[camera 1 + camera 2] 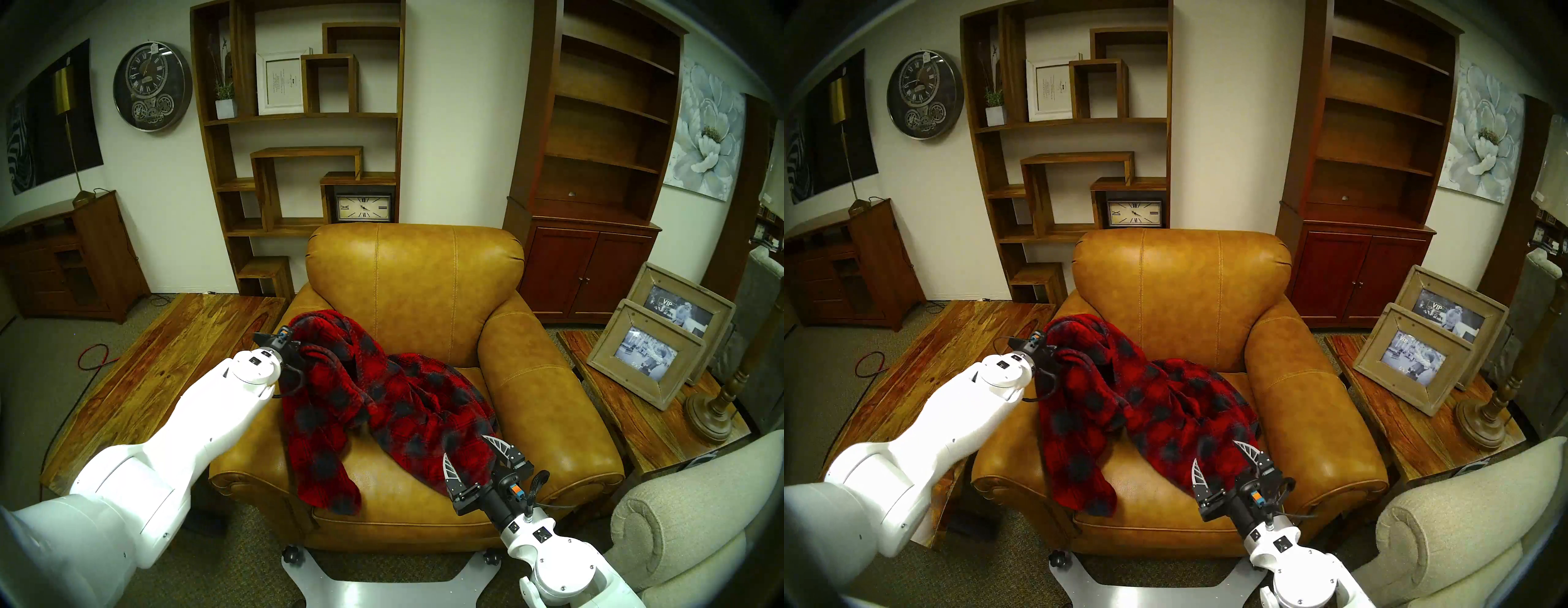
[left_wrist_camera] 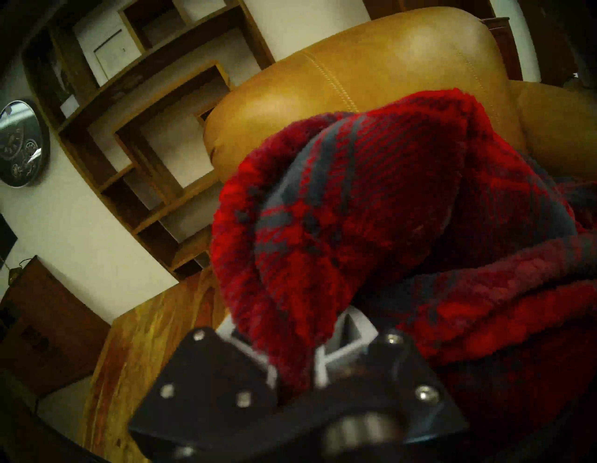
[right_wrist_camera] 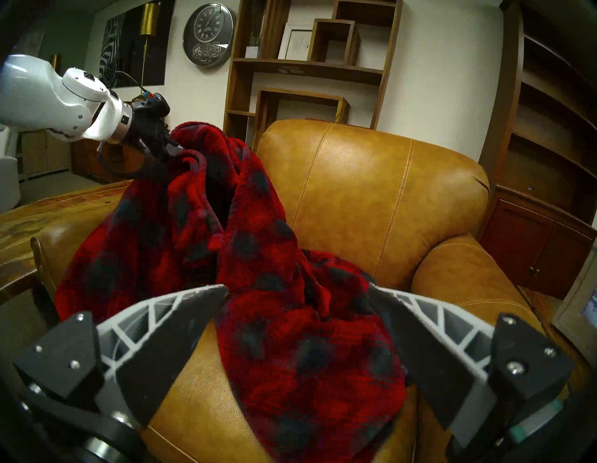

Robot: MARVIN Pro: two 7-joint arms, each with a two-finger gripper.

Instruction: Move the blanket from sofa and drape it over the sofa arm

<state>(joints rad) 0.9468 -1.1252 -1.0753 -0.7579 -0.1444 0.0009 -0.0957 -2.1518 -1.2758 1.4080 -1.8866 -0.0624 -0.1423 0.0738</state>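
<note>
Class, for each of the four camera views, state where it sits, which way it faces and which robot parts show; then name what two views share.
Head stereo left: high, looking down at the sofa; both arms show.
Head stereo right: nearly the same picture.
Left wrist: tilted, behind the left gripper, shut on the blanket.
Right wrist: low before the seat, open right gripper in front, left arm beyond.
Shared: both wrist views show the blanket and the sofa's back.

We read "VIP" on the photograph in the rear picture frame (image 1: 681,305), at 3 o'clock from the sofa (image 1: 428,271). Both clocks carry Roman numerals.
</note>
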